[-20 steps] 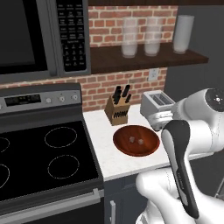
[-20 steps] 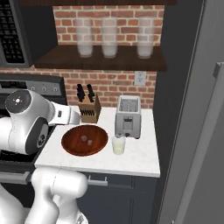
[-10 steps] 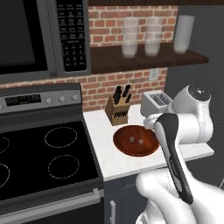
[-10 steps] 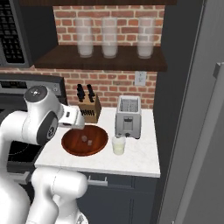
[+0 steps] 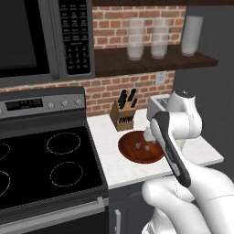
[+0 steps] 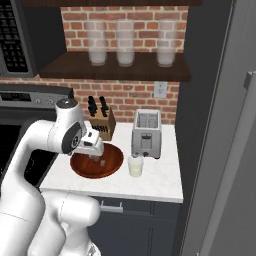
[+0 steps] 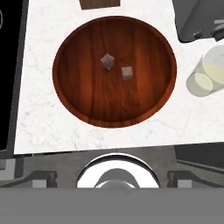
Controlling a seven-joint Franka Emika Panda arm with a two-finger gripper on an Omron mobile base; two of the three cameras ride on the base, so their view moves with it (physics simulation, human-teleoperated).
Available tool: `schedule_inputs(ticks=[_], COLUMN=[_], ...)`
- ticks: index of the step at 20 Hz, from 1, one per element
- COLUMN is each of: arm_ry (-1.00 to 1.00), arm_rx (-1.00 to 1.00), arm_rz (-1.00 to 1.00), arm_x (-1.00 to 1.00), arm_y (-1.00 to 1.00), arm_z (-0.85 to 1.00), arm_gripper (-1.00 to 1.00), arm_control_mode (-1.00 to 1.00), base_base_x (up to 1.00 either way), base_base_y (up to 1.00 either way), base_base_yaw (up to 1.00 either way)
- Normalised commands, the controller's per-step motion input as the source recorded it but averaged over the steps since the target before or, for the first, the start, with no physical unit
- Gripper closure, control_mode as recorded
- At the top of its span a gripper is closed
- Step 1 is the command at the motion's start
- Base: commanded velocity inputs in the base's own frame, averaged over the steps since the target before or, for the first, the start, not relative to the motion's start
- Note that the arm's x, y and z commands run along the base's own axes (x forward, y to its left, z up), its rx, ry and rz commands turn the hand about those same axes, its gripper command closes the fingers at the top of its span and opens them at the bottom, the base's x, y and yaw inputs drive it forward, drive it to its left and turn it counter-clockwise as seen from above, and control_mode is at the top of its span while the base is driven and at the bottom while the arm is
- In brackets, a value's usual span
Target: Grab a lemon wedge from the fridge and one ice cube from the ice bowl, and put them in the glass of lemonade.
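Pincer wide open over the ice bowl.

Your pincer (image 6: 95, 150) hangs empty above the ice bowl (image 7: 78, 107), which sits near the bench's (image 7: 39, 127) front edge with two ice cubes (image 7: 107, 61) close together at its middle. The glass of lemonade (image 6: 135, 166) stands just beside the bowl, in front of the toaster (image 6: 146, 133); the knife block (image 5: 123, 116) is at the back edge.

A white marble table (image 6: 155, 182) carries a round reddish-brown wooden bowl (image 7: 72, 100). Just beside it stands a small clear glass of pale lemonade (image 6: 135, 166). A silver toaster (image 6: 146, 133) and wooden knife block (image 6: 104, 127) sit behind.
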Motion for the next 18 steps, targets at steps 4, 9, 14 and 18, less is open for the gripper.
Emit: schedule_inputs(ticks=[4,9,14,18], arm_ry=[0.18,0.08,0.0,0.0], arm_rx=[0.0,0.0,0.0,0.0], arm_rz=[0.0,0.0,0.0,0.0], arm_x=[0.02,0.05,0.52,0.83], arm_y=[-0.09,0.0,0.04,0.08], arm_z=[-0.28,-0.2,-0.08,0.0], arm_gripper=[-1.0,-1.0,-1.0,-1.0], arm_control_mode=[-1.0,-1.0,-1.0,-1.0], base_base_x=[0.0,0.0,0.0,0.0], base_base_y=[0.0,0.0,0.0,0.0], base_base_yaw=[0.0,0.0,0.0,0.0])
